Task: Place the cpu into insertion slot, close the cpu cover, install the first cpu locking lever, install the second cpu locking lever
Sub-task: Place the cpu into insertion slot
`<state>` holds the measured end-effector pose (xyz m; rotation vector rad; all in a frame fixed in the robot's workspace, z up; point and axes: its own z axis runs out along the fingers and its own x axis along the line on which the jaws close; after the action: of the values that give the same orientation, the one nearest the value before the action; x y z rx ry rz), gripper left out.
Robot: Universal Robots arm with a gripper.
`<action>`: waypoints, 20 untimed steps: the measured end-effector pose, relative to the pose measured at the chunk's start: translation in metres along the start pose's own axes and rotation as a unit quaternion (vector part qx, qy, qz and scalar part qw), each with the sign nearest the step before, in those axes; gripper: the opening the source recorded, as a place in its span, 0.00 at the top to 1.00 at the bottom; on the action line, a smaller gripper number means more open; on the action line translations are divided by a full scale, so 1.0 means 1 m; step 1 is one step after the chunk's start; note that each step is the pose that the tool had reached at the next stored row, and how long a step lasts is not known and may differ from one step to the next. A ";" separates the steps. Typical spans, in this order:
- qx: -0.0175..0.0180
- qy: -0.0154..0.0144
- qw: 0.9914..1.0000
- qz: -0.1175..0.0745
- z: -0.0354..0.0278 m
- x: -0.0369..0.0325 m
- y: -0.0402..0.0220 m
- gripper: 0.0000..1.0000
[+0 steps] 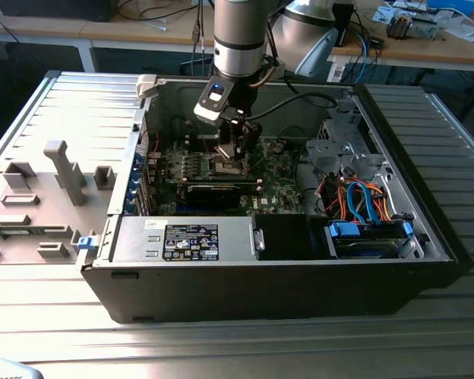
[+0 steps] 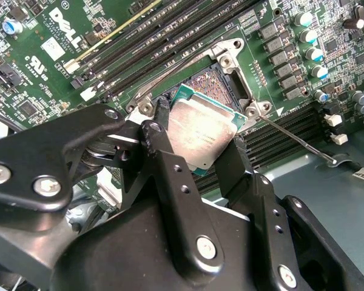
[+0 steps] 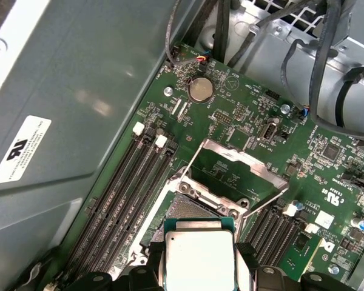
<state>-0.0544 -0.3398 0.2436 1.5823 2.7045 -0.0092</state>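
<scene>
The gripper (image 2: 197,128) is pinching the cpu (image 2: 201,138) by two opposite edges, holding it just over the open insertion slot (image 3: 199,207). The square chip, having no long axis, is lying flat with its silver top facing the wrist. Beyond the fingertips, the cpu cover (image 3: 238,168) is standing raised.

In the second wrist view, fingers (image 2: 170,176) of the claw (image 2: 197,126) hide two edges of the cpu (image 2: 206,133), which covers part of the slot (image 2: 213,85).
</scene>
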 end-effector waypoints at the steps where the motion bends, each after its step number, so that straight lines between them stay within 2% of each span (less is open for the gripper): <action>1: 0.000 0.000 1.000 0.000 0.0000 0.0000 0.0000 0.45; 20: 0.000 0.000 1.000 0.007 0.0001 0.0000 0.0000 0.45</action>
<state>-0.0544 -0.3398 0.2435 1.6000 2.6941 -0.0093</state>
